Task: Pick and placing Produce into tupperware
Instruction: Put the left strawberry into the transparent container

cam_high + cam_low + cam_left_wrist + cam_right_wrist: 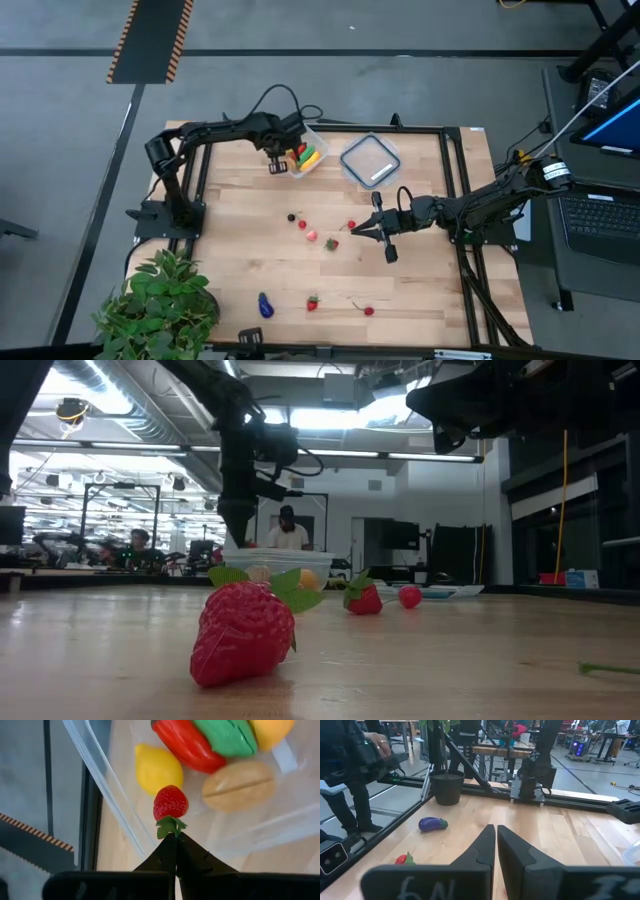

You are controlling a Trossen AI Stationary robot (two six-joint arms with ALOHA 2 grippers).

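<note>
**Strawberry held over the tub, release pending**

The placing step is in hand. The left gripper (176,837) is clamped on the green leaf cap of a small strawberry (170,802), which is held just above the near wall of the tupperware (318,140). In the left wrist view the berry is seen over the clear plastic rim, with a yellow lemon (157,768), a red pepper (187,745), a green piece (227,735), an orange piece (270,730) and a tan, split piece (239,785) already lying inside. In the high view the tub is found at the far side of the table (240,280), just beside the flat square lid (370,160).

The right gripper (352,232) is kept well above the middle of the table, its fingers drawn together with nothing seen between them. It is pointed towards the loose produce: small red pieces (330,243) are scattered near it, and an eggplant (265,305) and another red berry (312,302) lie nearer the front edge, well apart from the tub.

The task is judged to be roughly half done, since several pieces are still left on the wood. For the next move, the strawberry should be carried a little further over the tub interior before the left fingers are parted, as a drop on the rim could let it roll outside. After that, the right gripper's fingers would need to be opened before any nearby berry can be picked.
</note>
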